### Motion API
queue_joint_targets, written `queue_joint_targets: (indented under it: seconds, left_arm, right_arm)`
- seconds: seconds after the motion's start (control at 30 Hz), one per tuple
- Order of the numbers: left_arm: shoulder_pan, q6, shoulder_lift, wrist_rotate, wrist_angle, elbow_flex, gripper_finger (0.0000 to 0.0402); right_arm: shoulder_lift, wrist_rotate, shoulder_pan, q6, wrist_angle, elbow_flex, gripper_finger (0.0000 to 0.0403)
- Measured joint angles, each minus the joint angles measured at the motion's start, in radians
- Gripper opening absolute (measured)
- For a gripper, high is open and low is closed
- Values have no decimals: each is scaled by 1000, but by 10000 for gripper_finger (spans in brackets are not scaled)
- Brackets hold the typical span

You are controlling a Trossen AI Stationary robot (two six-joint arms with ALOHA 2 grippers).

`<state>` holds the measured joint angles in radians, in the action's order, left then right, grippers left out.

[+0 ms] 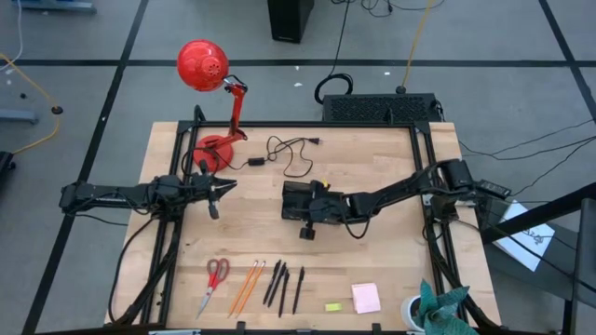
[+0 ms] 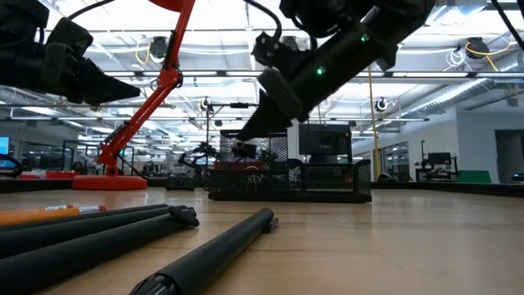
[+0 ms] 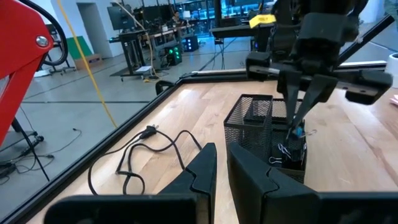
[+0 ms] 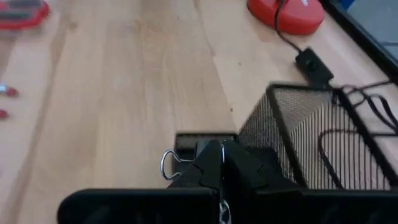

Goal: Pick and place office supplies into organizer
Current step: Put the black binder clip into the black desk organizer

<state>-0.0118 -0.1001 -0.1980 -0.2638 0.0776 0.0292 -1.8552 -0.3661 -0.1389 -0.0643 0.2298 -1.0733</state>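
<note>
The organizer (image 1: 292, 193), a black mesh tray, stands mid-table; it also shows in the left wrist view (image 3: 255, 118) and the right wrist view (image 4: 311, 137). My right gripper (image 1: 309, 216) (image 3: 296, 129) (image 4: 222, 163) hangs over the organizer's low part, fingers down, shut on a small black binder clip (image 4: 186, 155). My left gripper (image 1: 222, 189) (image 3: 221, 168) waits to the left, slightly open, touching nothing. Red-handled scissors (image 1: 216, 277), two orange pencils (image 1: 247, 284), black pens (image 1: 282, 284), a yellow-green block (image 1: 333, 305) and a pink pad (image 1: 366, 297) lie along the near edge. My right gripper pinches the binder clip between its two shut fingers, coming from above and pointing down. One wire handle loop (image 4: 168, 165) sticks out beside the fingers. The fingers hide the exact place of contact. The clip sits low at the organizer's low compartment (image 3: 290, 154); whether it rests there I cannot tell.
A red desk lamp (image 1: 207, 70) stands at the far left corner, with a black cable (image 1: 291, 154) lying beside it. A large black box (image 1: 380, 107) sits beyond the far edge. Bare wood lies between the organizer and the near row. A white pot with a teal-leaved plant (image 1: 433, 307) stands at the near right.
</note>
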Motion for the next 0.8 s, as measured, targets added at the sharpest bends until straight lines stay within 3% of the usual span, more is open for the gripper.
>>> queue_joint_targets:
  seconds: [0.57, 0.8]
  left_arm:
    - [0, 0, 0, 0, -8, 0, 47]
    - [0, 0, 0, 0, -8, 0, 47]
  right_arm:
    - [-64, -1, 5, -25, 5, 0, 3]
    - [-65, 0, 5, -30, 6, 0, 58]
